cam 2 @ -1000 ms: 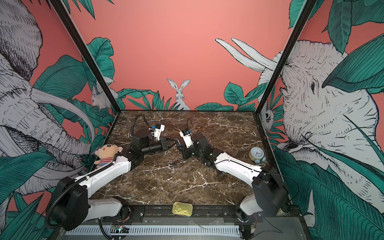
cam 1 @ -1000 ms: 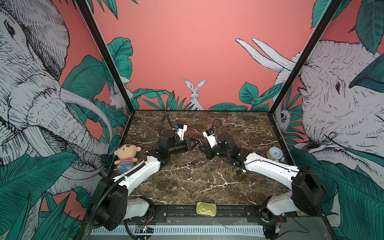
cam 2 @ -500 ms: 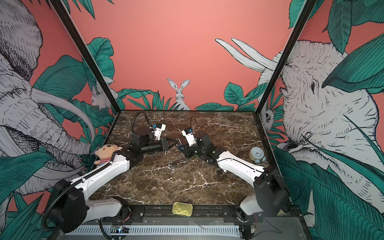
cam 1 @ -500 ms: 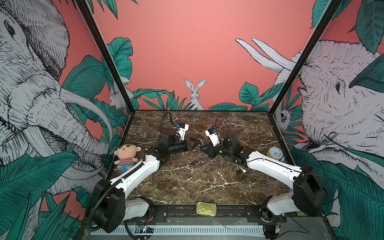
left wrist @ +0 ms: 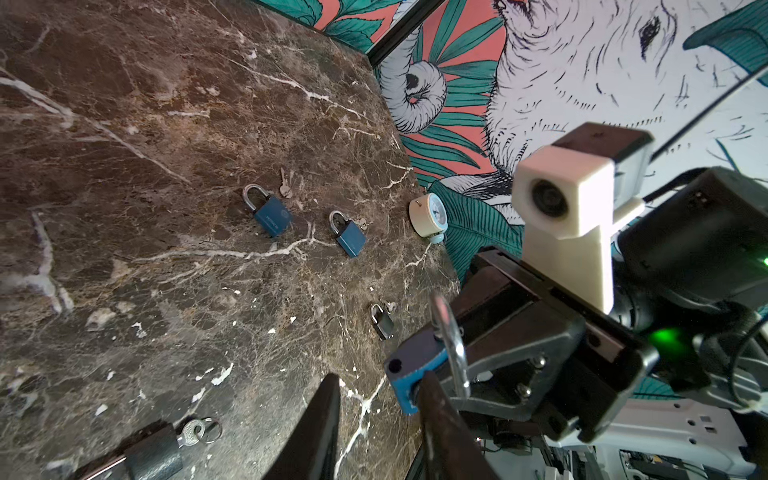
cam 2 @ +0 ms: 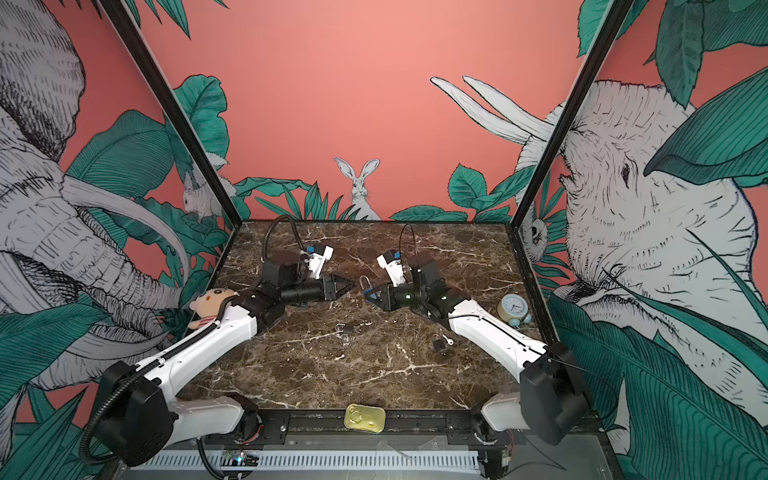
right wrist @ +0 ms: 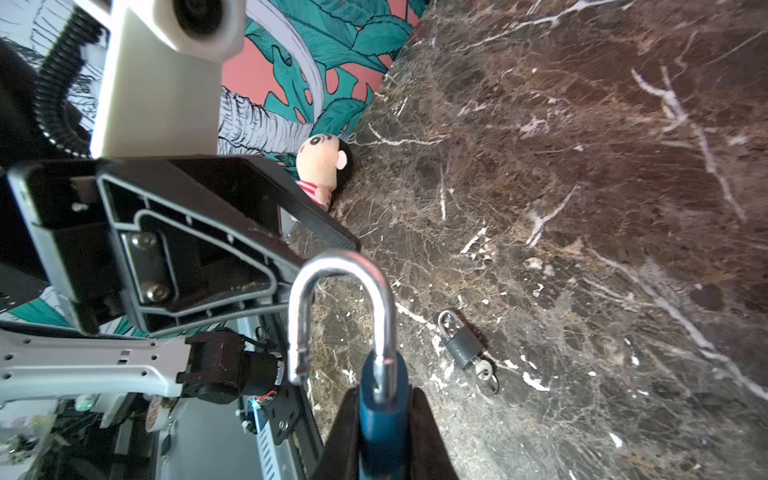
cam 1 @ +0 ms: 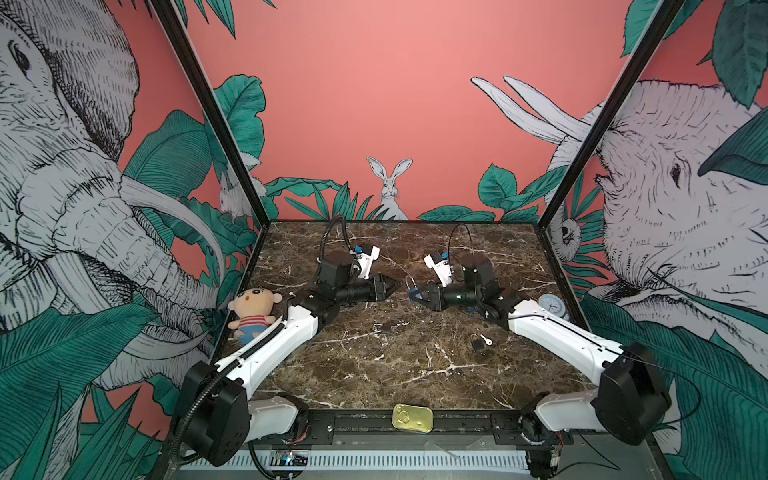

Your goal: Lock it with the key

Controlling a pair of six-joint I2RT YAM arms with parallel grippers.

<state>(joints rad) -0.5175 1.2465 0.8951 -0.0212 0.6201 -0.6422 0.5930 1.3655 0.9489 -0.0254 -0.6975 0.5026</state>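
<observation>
**Mia:** Holding the blue padlock (right wrist: 380,415) up, the right gripper (cam 1: 417,296) pinches its blue body from both sides.

**Tom:** Where is the lock?

**Mia:** Near the middle in both top views, up off the marble table (cam 1: 395,374). Its silver loop (right wrist: 345,266) stands up, and one end is out of the body. So the lock is not shut yet.

**Tom:** And the left gripper (left wrist: 380,399)?

**Mia:** It is just left of the lock. Its fingers are spread, with nothing between them. I cannot see a key in this lock.

**Tom:** How should it go on?

**Mia:** I think the right one must grip hard and not wobble. The left one should come in slow and straight, or the lock may twist or slip out. A small black padlock (cam 1: 386,328) lies lower down on the table. A doll (cam 1: 253,305) sits at the left edge.
</observation>
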